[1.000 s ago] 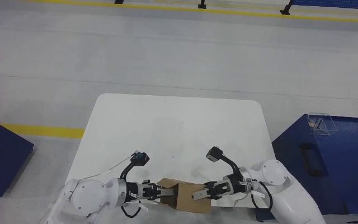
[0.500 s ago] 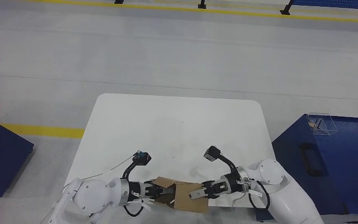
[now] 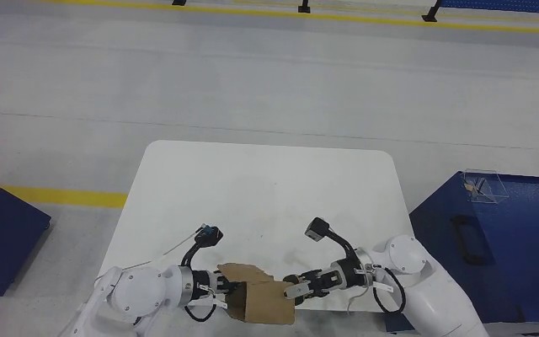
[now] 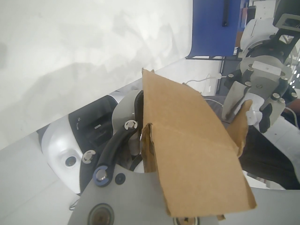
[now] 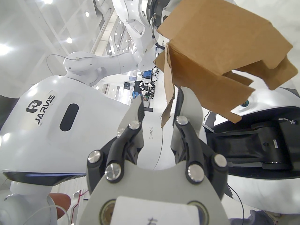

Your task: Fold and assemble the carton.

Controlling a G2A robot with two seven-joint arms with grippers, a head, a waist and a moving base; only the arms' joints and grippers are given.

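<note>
One brown carton (image 3: 265, 302) hangs at the near edge of the table (image 3: 261, 194), partly out past that edge and held up in the air. It is half opened, its panels folded at angles, with loose flaps sticking out at the end toward the table's right side. My left gripper (image 3: 221, 295) is at the carton's other end, toward the table's left near corner, clamped on a panel; the cardboard runs straight out from it and hides my fingertips. My right gripper (image 5: 159, 95) sits at the flap end, just off the table's near edge, its fingers (image 5: 134, 114) spread apart. One thin flap (image 5: 168, 87) stands edge-on in the gap between them — not pinched, and I cannot tell whether it touches either finger.
</note>
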